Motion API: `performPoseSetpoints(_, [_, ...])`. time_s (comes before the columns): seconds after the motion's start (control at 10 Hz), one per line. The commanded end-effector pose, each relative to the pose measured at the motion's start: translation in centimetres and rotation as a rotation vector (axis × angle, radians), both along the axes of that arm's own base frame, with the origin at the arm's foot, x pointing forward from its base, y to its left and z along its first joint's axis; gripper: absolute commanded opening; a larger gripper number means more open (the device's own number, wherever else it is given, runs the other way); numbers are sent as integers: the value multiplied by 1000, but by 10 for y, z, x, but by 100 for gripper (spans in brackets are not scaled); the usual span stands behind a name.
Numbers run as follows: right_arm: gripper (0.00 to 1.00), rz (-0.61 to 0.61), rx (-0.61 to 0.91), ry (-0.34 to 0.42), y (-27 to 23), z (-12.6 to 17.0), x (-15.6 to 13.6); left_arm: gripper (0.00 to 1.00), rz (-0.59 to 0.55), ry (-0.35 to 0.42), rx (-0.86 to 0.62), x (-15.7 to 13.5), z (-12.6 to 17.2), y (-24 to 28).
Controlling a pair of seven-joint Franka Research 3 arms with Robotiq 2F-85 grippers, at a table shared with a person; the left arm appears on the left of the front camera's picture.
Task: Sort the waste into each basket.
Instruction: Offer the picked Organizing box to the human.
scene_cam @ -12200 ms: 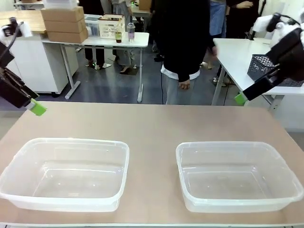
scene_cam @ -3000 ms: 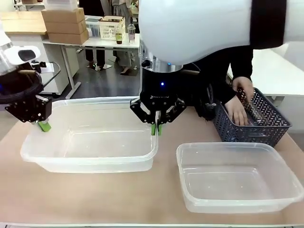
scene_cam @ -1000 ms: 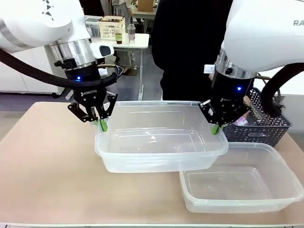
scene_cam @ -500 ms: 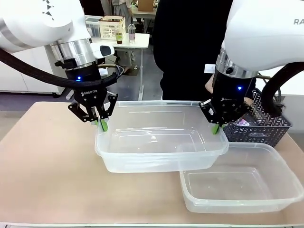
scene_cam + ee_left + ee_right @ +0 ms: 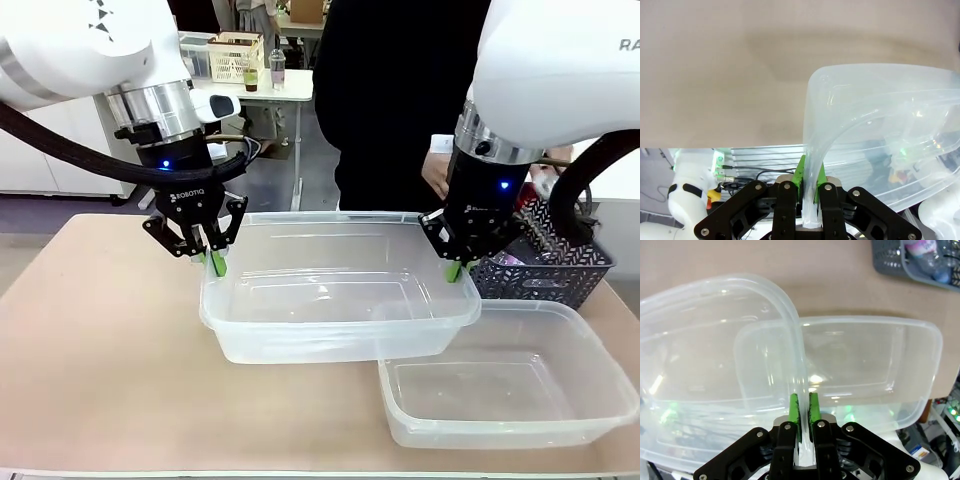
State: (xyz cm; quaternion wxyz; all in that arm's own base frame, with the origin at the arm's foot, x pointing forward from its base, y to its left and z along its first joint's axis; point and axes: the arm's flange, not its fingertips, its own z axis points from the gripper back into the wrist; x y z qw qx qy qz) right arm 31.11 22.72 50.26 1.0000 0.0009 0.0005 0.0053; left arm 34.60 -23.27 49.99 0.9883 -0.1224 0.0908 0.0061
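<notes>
The two arms hold one clear tub between them. The left gripper is pinching the rim at the tub's left short end, and the right gripper is pinching the rim at its right short end. The tub appears raised off the worktop, because its front right corner hangs over the far left corner of the second clear tub, which rests just in front and to the right of it. Both tubs are empty. The waste lies in the dark lattice basket just behind the held tub's right end; one plastic bottle with a pale label can be made out there. A person's hand is near, behind that same end. I judge this to be the preparing step: the tub is being held out still for the person to put waste in and no sorting has begun. The next move calls for both arms to stay still, holding the tub in place while the person drops waste into it
</notes>
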Motion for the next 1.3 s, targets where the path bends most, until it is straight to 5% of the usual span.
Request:
performPoseSetpoints(0.0, [9, 5, -8, 8, 2, 1, 3, 7, -2, -7, -14, -3, 5, 2])
performPoseSetpoints(1.2, [9, 5, -8, 8, 2, 1, 3, 7, -2, -7, -14, -3, 5, 2])
